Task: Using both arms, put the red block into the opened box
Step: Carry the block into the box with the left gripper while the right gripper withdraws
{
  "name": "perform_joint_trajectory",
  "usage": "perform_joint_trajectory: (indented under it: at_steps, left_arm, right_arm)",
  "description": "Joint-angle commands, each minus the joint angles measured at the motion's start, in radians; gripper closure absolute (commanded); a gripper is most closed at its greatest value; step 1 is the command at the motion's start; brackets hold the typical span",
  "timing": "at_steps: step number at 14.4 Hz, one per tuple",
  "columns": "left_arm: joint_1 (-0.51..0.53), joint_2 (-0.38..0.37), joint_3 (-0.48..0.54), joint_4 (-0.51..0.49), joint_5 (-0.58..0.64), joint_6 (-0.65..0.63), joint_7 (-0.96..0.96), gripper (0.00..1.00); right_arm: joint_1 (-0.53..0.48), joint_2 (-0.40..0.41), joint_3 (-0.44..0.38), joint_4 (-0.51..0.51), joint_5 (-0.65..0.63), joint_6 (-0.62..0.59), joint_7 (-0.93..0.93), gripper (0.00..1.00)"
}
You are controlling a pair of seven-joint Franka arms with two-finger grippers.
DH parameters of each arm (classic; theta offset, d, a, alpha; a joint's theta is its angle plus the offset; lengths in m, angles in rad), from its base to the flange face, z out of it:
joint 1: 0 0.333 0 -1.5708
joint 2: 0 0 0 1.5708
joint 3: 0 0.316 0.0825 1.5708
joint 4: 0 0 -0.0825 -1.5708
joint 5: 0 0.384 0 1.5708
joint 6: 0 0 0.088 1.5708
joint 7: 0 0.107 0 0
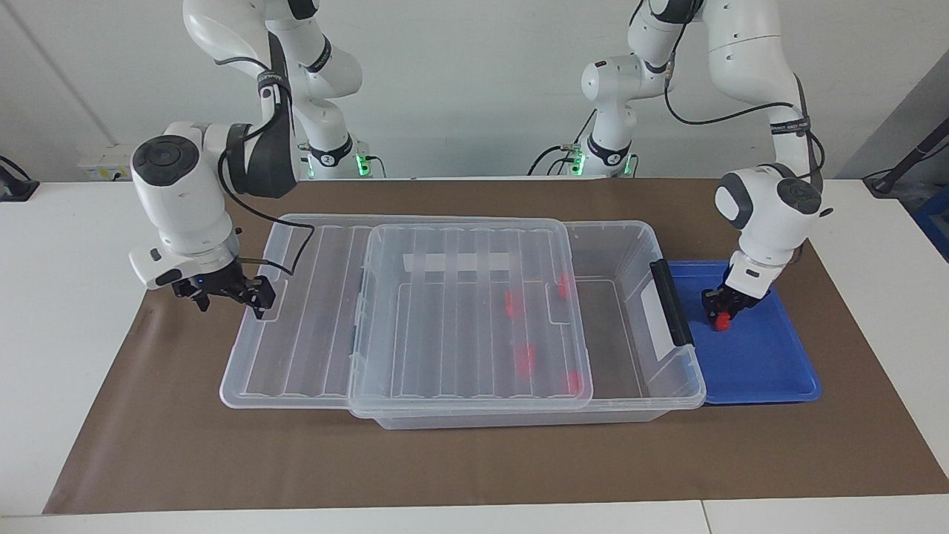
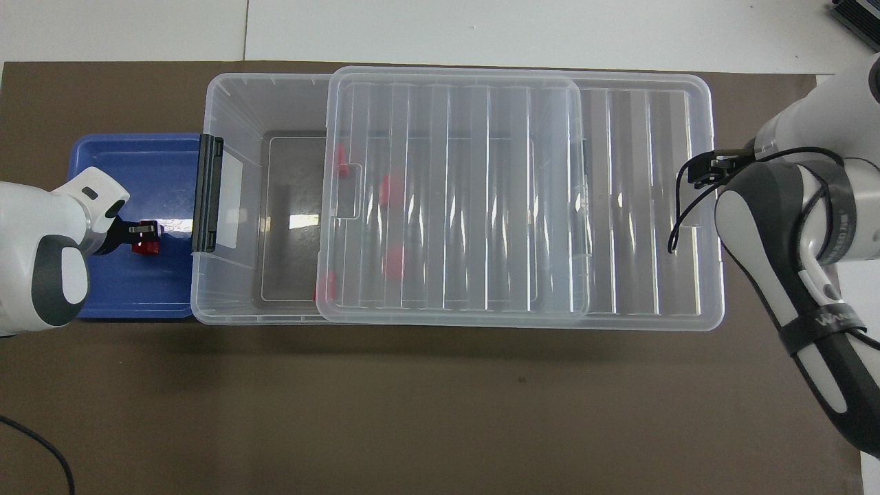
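The red block (image 1: pixel 721 321) (image 2: pixel 146 232) lies in the blue tray (image 1: pixel 764 363), and my left gripper (image 1: pixel 719 311) (image 2: pixel 141 230) is shut on it. The clear box (image 1: pixel 667 400) (image 2: pixel 268 82) stands beside the tray, its black latch (image 1: pixel 671 300) at that end. Its ribbed lid (image 1: pixel 460 319) (image 2: pixel 454 192) is slid toward the right arm's end, baring the box floor (image 1: pixel 615 326) by the latch. My right gripper (image 1: pixel 230 302) is open, its fingers straddling the lid's end rim. Several red blocks (image 1: pixel 525 357) show through the lid.
A brown mat (image 1: pixel 474 460) covers the table under the box and tray. My two white arms with green-lit bases (image 1: pixel 326 141) (image 1: pixel 612 133) stand at the robots' edge of the table. White tabletop lies at both ends of the mat.
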Motion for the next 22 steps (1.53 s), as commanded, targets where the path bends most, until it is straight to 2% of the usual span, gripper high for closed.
perform_joint_trajectory:
  at_steps: [1,3,8,13,15,17,20,22]
  left_arm:
    - [0.006,-0.001,-0.004,0.01,-0.007,-0.032,0.01,0.96]
    - [0.001,-0.013,-0.004,0.074,-0.007,-0.136,0.007,0.96]
    - [-0.019,-0.054,-0.016,0.319,-0.008,-0.513,-0.096,0.96]
    - [-0.132,-0.071,-0.016,0.519,-0.023,-0.754,-0.296,0.96]
    - [-0.177,-0.073,-0.018,0.562,-0.049,-0.785,-0.416,0.96]
    - [-0.22,-0.073,-0.025,0.563,-0.069,-0.769,-0.514,0.96]
    - [-0.286,-0.088,-0.031,0.498,-0.071,-0.648,-0.61,0.96]
    - [-0.332,-0.093,-0.031,0.427,-0.071,-0.554,-0.636,0.96]
  right_arm:
    - [-0.026,-0.026,0.004,-0.005,-0.045,-0.038,-0.022,0.0]
    - [-0.027,-0.028,0.003,-0.005,-0.047,-0.046,-0.039,0.0]
    - [-0.032,-0.038,0.004,-0.005,-0.064,-0.053,-0.041,0.0]
    - [-0.018,-0.084,0.016,0.012,-0.039,-0.062,-0.025,0.0]
    - [-0.018,-0.127,0.015,0.021,0.054,-0.075,-0.025,0.0]
    - [-0.016,-0.181,0.015,0.025,0.087,-0.128,-0.024,0.0]
    - [-0.02,-0.248,0.01,0.041,0.085,-0.28,-0.024,0.0]
    - [-0.021,-0.278,0.012,0.025,0.07,-0.323,-0.027,0.0]
